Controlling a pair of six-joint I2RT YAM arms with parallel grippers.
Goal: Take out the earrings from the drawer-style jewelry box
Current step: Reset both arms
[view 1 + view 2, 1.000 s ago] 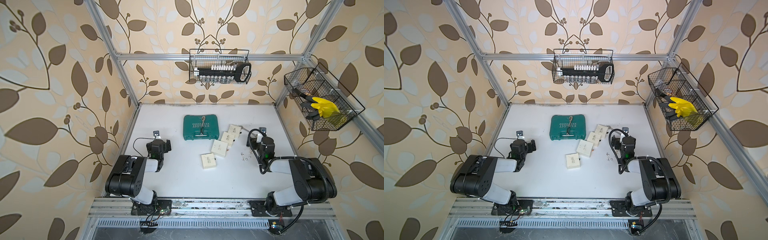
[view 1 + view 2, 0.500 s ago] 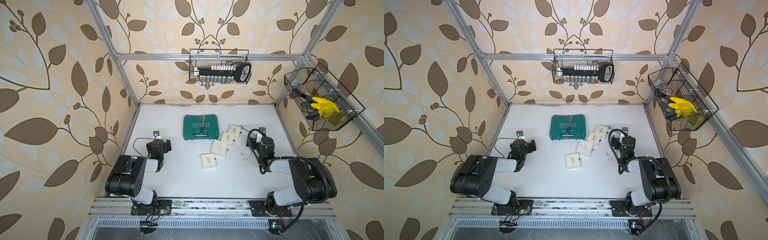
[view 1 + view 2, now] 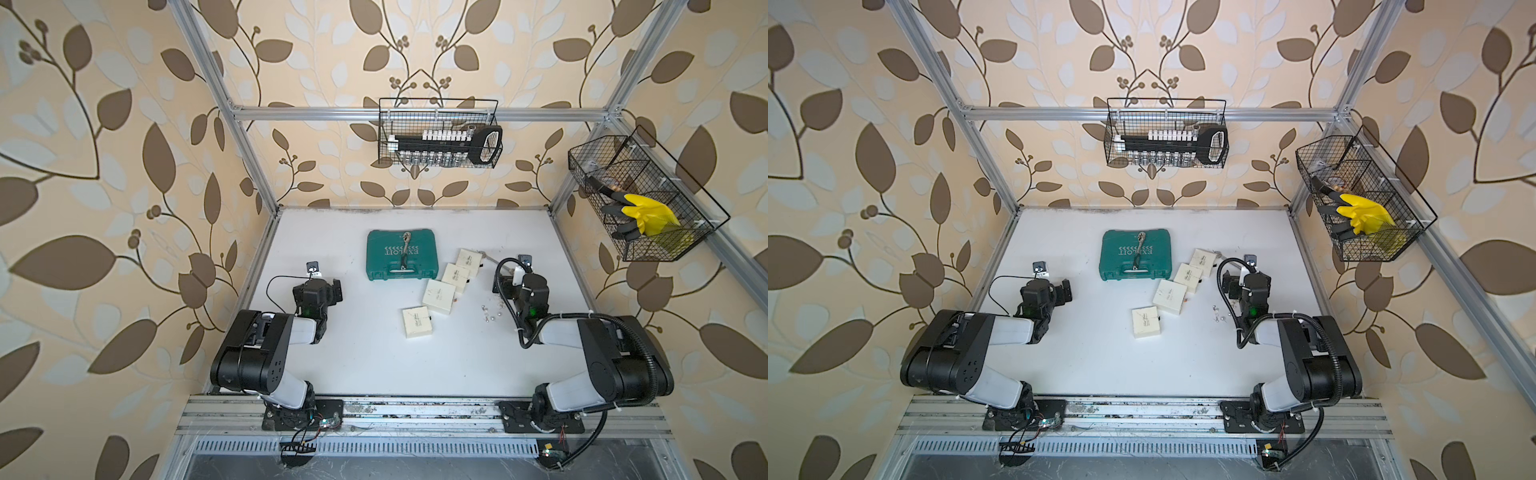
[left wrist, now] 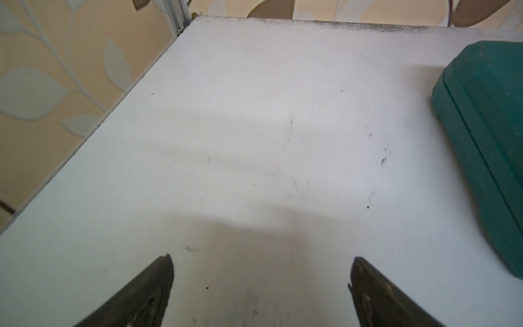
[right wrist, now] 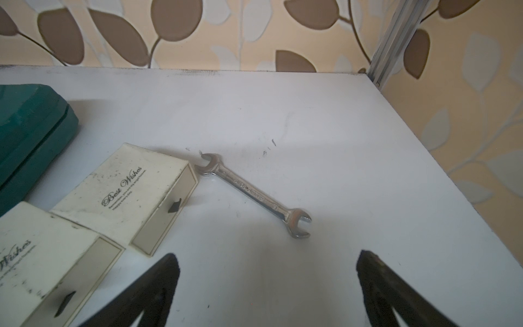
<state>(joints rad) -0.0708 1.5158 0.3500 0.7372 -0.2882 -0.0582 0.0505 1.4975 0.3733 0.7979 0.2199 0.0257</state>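
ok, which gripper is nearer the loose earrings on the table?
Right. The earrings lie loose on the table close beside the right gripper, toward the table's middle. The left gripper sits on the far side, with the cream boxes between it and them.

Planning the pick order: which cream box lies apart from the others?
The frontmost cream box, lying alone; the other three boxes form a close diagonal row behind it.

From my remote station I count four cream boxes (image 3: 439, 296), one green case (image 3: 382, 257), one ratchet (image 3: 404, 253), one open-ended wrench (image 5: 253, 195) and two wire baskets (image 3: 436, 99). The earrings (image 3: 490, 316), at three o'clock on the surface (image 3: 374, 365), are too tiny to number.
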